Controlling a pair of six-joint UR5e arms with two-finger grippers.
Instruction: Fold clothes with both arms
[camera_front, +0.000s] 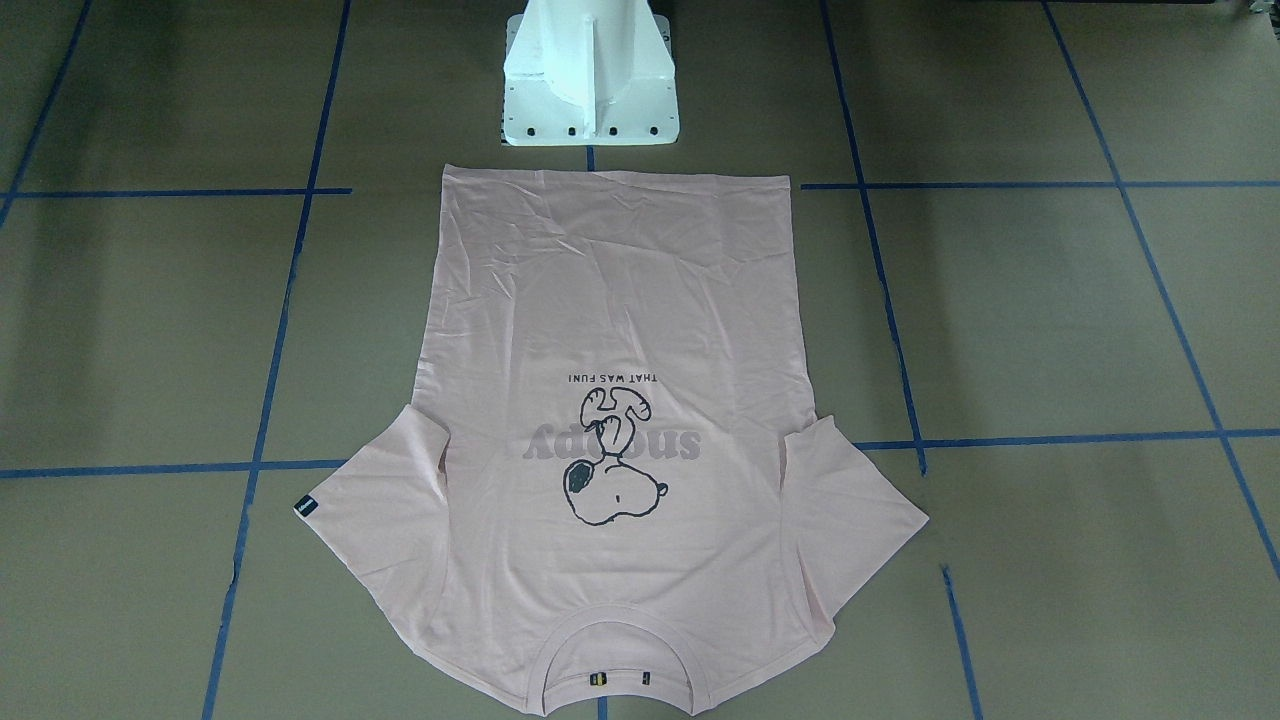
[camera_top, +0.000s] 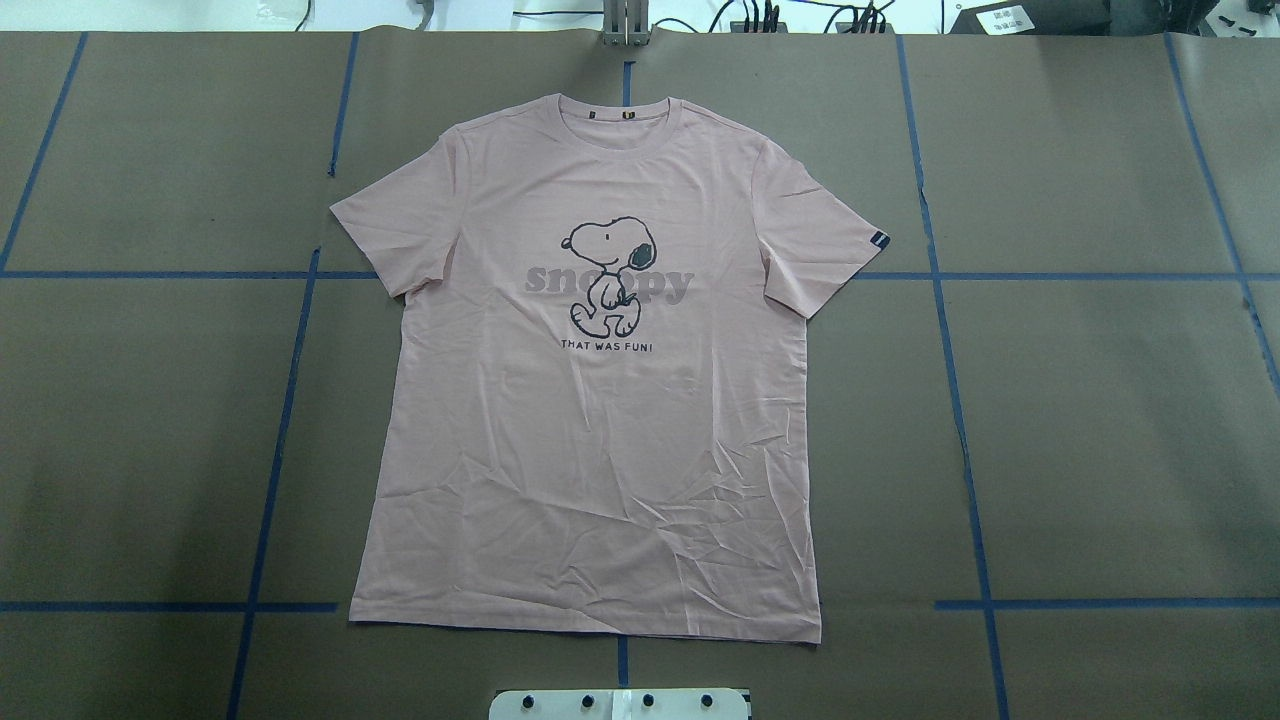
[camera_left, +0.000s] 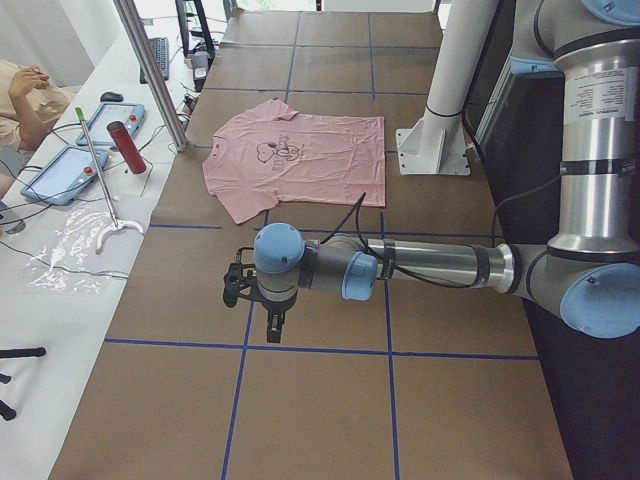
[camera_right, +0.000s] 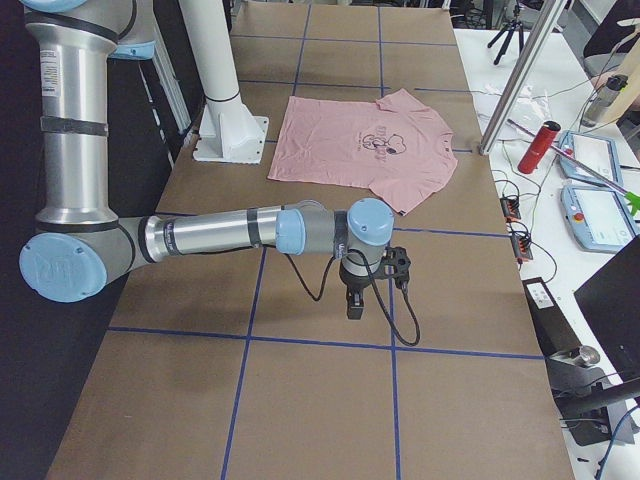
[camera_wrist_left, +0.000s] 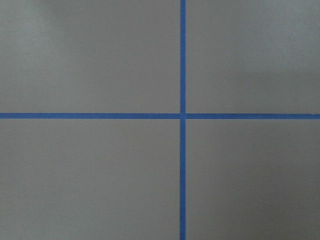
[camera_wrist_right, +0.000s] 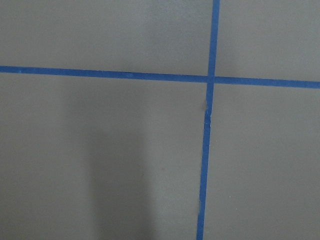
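Soft, even overhead light covers the brown paper-covered table (camera_top: 1100, 400), with barely a shadow around the pale pink T-shirt (camera_top: 600, 480), its creases sharp. In the front-facing view the white metal pedestal base (camera_front: 590, 80) at the table's robot-side edge glares near white and the paper looks greenish. Both wrist views are soft and grainy; a faint shadow band darkens the right one's paper.

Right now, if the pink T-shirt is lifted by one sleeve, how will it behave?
Probably floppy: the T-shirt lies flat with creases across its lower half, so it should drape and sag from any pinch. Likely light, being thin cloth. Pushed, it would probably bunch on the brown table cover rather than slide whole.
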